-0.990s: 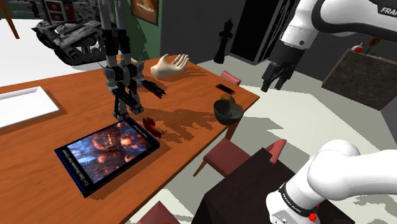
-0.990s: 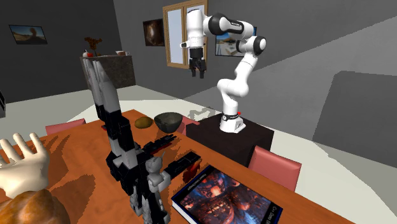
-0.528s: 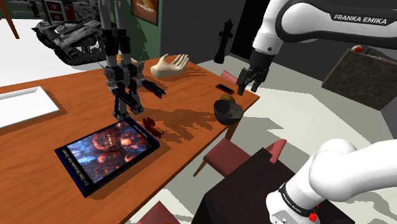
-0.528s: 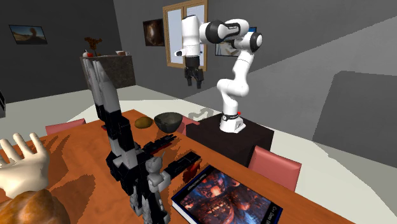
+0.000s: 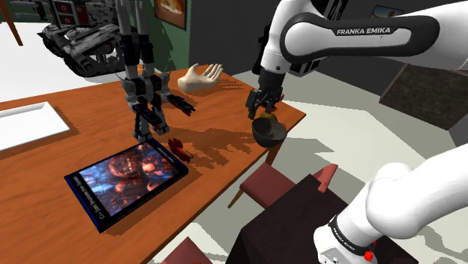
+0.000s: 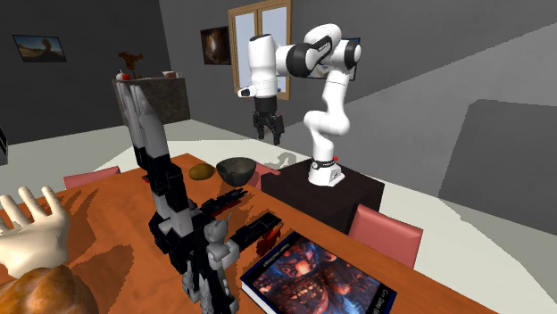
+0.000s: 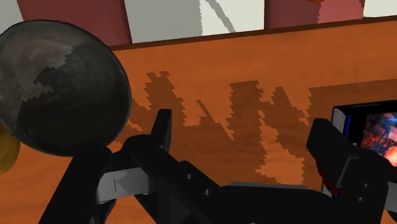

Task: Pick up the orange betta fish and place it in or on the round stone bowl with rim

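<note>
Orange-brown bench [image 5: 45, 157] carries a book [image 5: 126, 178], with a dark bowl [image 5: 268, 132] near its edge. Black pincer [image 5: 259, 112] hangs just above the bowl at its 11 o'clock in the shoulder view, fingers spread wide and empty. Small reddish fish [image 5: 180, 149] lies at the book's 1 o'clock, well apart from the bowl.

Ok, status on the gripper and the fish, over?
Gripper open, empty, above the table near the bowl. Fish lies on the table beside the book, untouched. Toy robot figure stands close by it.
</note>
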Robot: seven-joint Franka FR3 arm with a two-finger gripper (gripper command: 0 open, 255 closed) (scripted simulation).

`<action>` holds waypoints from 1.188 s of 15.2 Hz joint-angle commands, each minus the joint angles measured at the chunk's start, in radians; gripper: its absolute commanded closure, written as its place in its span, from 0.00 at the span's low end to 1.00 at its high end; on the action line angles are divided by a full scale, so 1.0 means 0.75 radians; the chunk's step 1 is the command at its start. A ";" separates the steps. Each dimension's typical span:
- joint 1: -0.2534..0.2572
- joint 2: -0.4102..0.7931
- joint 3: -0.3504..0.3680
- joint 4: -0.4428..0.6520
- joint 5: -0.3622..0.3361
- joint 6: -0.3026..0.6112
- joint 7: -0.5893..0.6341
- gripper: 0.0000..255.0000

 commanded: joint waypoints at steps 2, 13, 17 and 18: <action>0.023 0.126 0.036 0.053 -0.001 0.072 0.014 0.00; 0.120 0.632 0.149 0.402 -0.077 0.215 0.096 0.00; 0.169 0.825 0.173 0.576 -0.126 0.226 0.127 0.00; 0.183 0.874 0.177 0.624 -0.139 0.225 0.134 0.00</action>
